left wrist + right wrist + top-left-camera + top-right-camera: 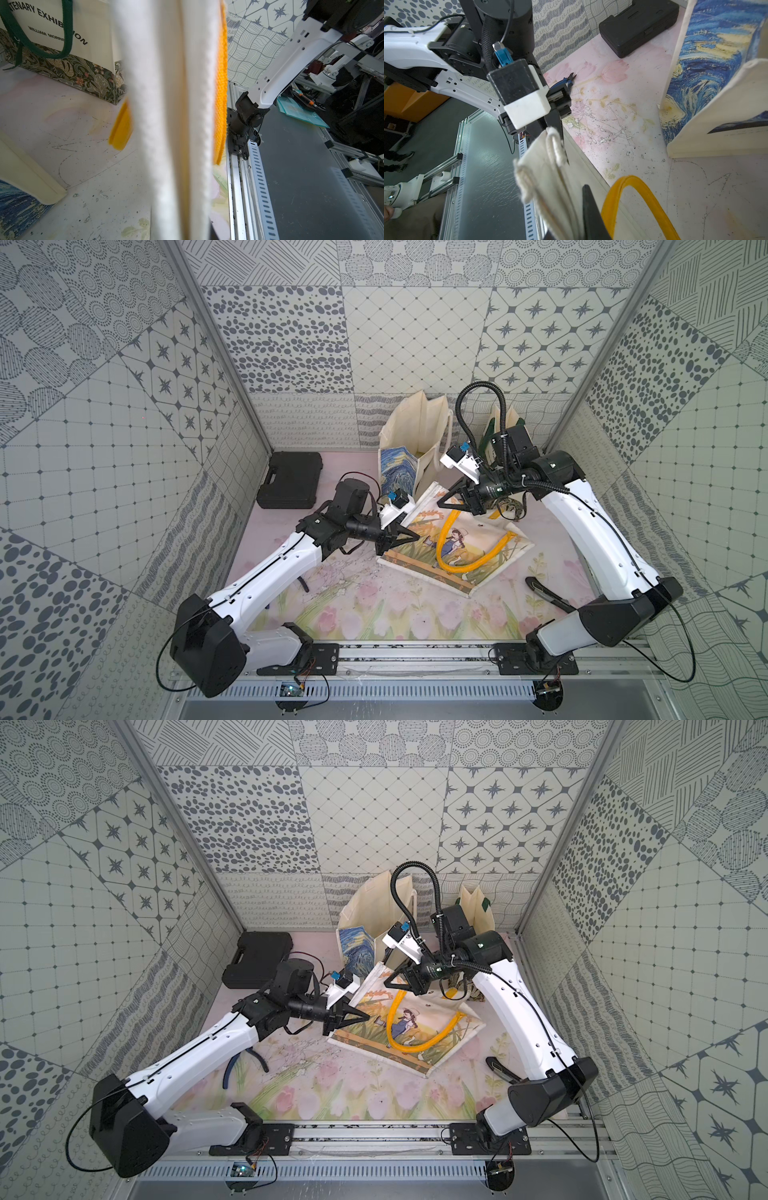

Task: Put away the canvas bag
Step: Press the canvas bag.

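Canvas bag (465,541); left arm (270,568) seemingly outstretched

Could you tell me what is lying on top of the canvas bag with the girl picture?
Its own yellow handles loop across the canvas bag; the left gripper and right gripper pinch its edges. Whatever lies beneath is covered.

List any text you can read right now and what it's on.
"TENARY EXHIB ON": cream tote with green handles, left wrist view; start cut off, a handle hides letters.
"WILLIAM MORRIS": same tote, line below.
Nothing else legible in any view.
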Robot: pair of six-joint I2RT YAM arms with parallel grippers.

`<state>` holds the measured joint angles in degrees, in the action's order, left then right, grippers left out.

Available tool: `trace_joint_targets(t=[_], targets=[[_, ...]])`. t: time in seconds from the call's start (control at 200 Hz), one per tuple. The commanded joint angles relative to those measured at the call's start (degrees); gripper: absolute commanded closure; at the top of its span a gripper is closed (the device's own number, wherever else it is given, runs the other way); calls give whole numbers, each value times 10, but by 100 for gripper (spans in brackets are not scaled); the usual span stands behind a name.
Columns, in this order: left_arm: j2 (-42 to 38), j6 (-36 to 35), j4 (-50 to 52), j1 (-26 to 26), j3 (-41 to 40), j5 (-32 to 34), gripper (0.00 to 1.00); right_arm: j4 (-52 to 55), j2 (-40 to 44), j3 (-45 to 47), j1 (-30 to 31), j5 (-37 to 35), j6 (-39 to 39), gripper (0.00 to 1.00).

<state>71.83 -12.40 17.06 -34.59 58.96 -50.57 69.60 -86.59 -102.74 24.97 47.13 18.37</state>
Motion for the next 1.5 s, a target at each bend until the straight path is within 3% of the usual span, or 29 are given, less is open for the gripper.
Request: trace_joint_targets(t=[0.0, 0.08, 0.125, 0.165, 0.22, 0.405, 0.45, 0.48, 0.535, 0.595, 0.67, 0.71, 0.911, 0.971, 1.041, 1.096, 1.156, 1.171, 1.196, 1.386, 1.431, 1.496], targets=[[0, 6, 71, -4, -10, -13, 79, -93, 33, -6, -21, 22, -14, 100], [-4, 8, 70, -4, -13, -5, 65, -95, 37, -4, -25, 18, -15, 100], [-5, 8, 69, -5, -14, -4, 65, -97, 39, -2, -27, 12, -16, 100], [-5, 6, 70, -5, -15, -6, 71, -97, 40, -2, -30, 9, -15, 100], [-3, 2, 74, -4, -15, -11, 99, -97, 41, -2, -33, 7, -16, 100], [1, 2, 83, -4, -13, -28, 100, -101, 48, 4, -36, -3, -18, 100], [1, 7, 83, -5, -13, -22, 78, -102, 50, 6, -37, -9, -18, 100], [0, 11, 82, -5, -13, -19, 70, -102, 51, 7, -39, -12, -17, 100], [-1, 11, 83, -4, -14, -12, 62, -103, 54, 9, -41, -16, -18, 100], [-3, 11, 81, -5, -16, -8, 62, -106, 58, 11, -43, -21, -18, 100], [-1, 6, 83, -4, -16, -13, 80, -107, 59, 11, -45, -30, -18, 100], [2, 3, 83, -5, -16, -13, 100, -108, 59, 11, -46, -30, -18, 100], [7, -3, 102, -4, -11, -51, 100, -111, 60, 12, -48, -33, -19, 100], [11, 5, 104, -5, -9, -44, 77, -112, 60, 11, -49, -34, -19, 100], [15, 5, 107, -4, -9, -42, 67, -113, 59, 10, -50, -35, -19, 100], [16, 5, 107, -4, -11, -38, 66, -113, 58, 7, -51, -37, -19, 100], [17, 3, 108, -5, -14, -37, 74, -113, 58, 4, -52, -40, -18, 100], [17, 2, 108, -5, -15, -37, 80, -113, 58, 4, -51, -41, -18, 100], [18, -2, 111, -4, -14, -39, 100, -113, 58, 2, -52, -43, -18, 100], [20, -16, 129, -5, -14, -51, 100, -114, 58, -1, -54, -46, -18, 100], [22, -11, 131, -4, -14, -44, 83, -115, 58, 0, -55, -47, -18, 100], [24, -9, 133, -4, -16, -40, 73, -116, 59, 0, -57, -49, -18, 100]])
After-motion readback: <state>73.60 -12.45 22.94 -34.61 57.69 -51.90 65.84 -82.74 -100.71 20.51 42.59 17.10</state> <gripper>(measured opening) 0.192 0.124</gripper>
